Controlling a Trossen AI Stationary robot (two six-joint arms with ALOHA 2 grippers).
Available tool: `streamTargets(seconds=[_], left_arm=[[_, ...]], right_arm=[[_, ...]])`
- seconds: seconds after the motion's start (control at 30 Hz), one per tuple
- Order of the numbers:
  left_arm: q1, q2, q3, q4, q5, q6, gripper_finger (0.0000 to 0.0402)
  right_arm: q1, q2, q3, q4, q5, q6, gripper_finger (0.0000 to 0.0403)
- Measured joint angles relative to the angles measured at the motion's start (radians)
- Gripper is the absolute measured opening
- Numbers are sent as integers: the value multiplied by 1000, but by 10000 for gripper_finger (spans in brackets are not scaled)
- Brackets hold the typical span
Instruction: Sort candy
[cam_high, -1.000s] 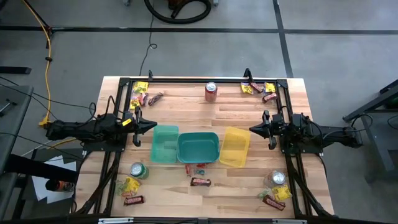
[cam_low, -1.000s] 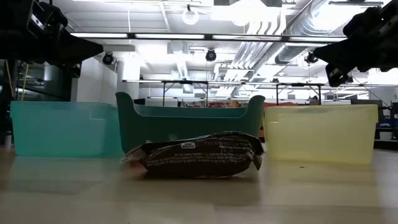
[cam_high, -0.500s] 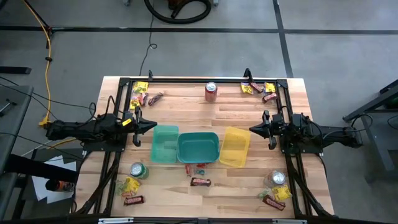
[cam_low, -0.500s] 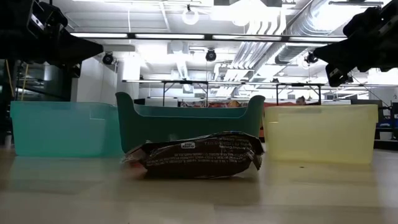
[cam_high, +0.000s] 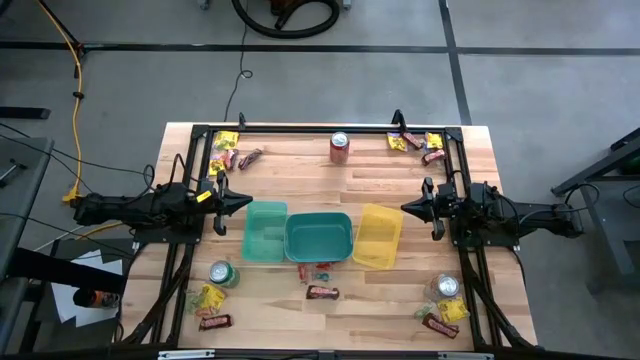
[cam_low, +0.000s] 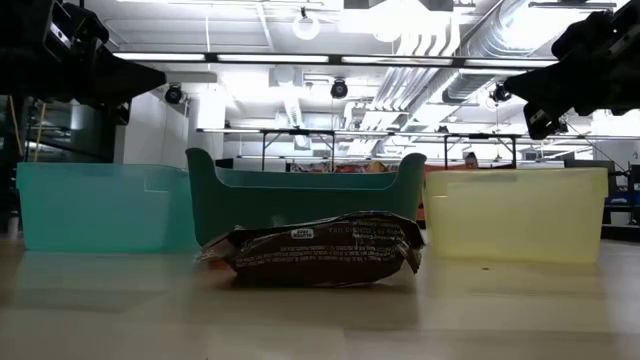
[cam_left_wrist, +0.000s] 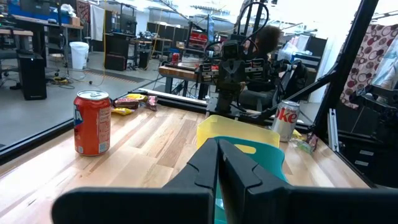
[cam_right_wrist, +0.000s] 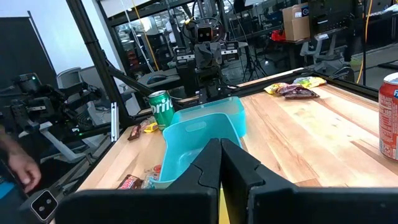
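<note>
Candy lies in small piles at the table's corners: far left (cam_high: 228, 150), far right (cam_high: 420, 145), near left (cam_high: 210, 300) and near right (cam_high: 440, 318). A few more sweets (cam_high: 318, 272) and a brown bar (cam_high: 322, 292) (cam_low: 315, 248) lie flat just in front of the bins. My left gripper (cam_high: 245, 203) (cam_left_wrist: 217, 155) hangs shut and level above the table's left side, pointing at the bins. My right gripper (cam_high: 405, 208) (cam_right_wrist: 221, 152) hangs shut at the right side, facing it. Neither holds anything.
Three bins stand side by side mid-table: light teal (cam_high: 265, 232), dark teal (cam_high: 319, 238), yellow (cam_high: 378, 236). A red can (cam_high: 339, 147) stands at the far edge, a green can (cam_high: 222, 273) near left, a silver can (cam_high: 447, 288) near right. A person's hand (cam_right_wrist: 18, 168) shows beyond the table.
</note>
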Motion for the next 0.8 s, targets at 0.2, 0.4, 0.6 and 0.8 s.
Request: streamTargets(seconds=[0.2, 0.4, 0.6, 0.8], left_arm=[[0, 0, 0, 0, 0, 0, 0], [0, 0, 0, 0, 0, 0, 0], [0, 2, 0, 177, -2, -131, 0], [0, 2, 0, 606, -108, -291, 0]], right_arm=[[0, 0, 0, 0, 0, 0, 0], [0, 0, 0, 0, 0, 0, 0], [0, 0, 0, 0, 0, 0, 0], [0, 0, 0, 0, 0, 0, 0]])
